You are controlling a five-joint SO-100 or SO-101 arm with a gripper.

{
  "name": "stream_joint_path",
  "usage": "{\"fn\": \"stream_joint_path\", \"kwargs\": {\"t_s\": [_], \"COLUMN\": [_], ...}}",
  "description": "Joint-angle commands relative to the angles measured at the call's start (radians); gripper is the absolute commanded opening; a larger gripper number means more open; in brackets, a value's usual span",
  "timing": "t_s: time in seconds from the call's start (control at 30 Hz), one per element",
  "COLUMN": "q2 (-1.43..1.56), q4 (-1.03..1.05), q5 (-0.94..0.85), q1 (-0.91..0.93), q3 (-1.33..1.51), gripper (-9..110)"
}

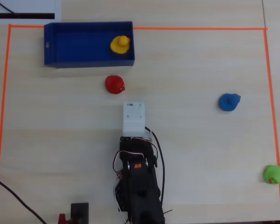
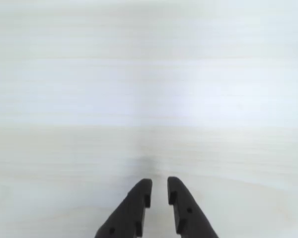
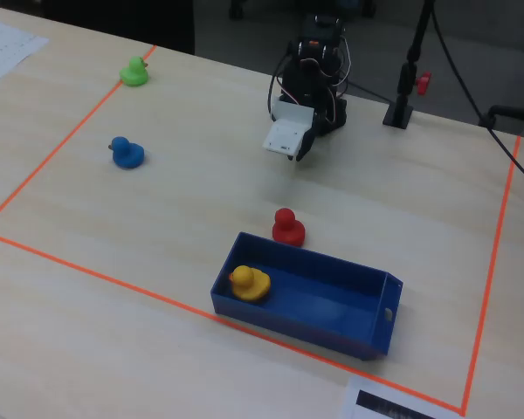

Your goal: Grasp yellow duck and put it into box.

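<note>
The yellow duck [image 1: 120, 45] sits inside the blue box [image 1: 65, 59], while the jaws hang nearly together and empty over bare surface; it looks light, smooth, best pinched across its body.

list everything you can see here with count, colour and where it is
yellow duck: 1, yellow, inside the box at its right end in the overhead view
box: 1, dark blue, top left of the overhead view, on the tape line
red duck: 1, red, on the table just outside the box's long wall
blue duck: 1, blue, right of centre in the overhead view
green duck: 1, green, lower right corner by the tape
orange tape: 1 rectangle, orange, framing the work area
table: 1, pale wood
gripper: 1, black fingers, nearly closed on nothing, over bare table in the wrist view
</note>
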Motion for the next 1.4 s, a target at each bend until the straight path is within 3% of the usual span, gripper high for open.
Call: {"fn": "stream_joint_path", "kwargs": {"t_s": [0.0,1.37], "q2": [-0.002,-0.002], "q4": [0.002,-0.026], "q5": [-0.002,0.012], "q1": [0.014,-0.002], "q3": [0.012,0.06], "gripper": [0,3]}}
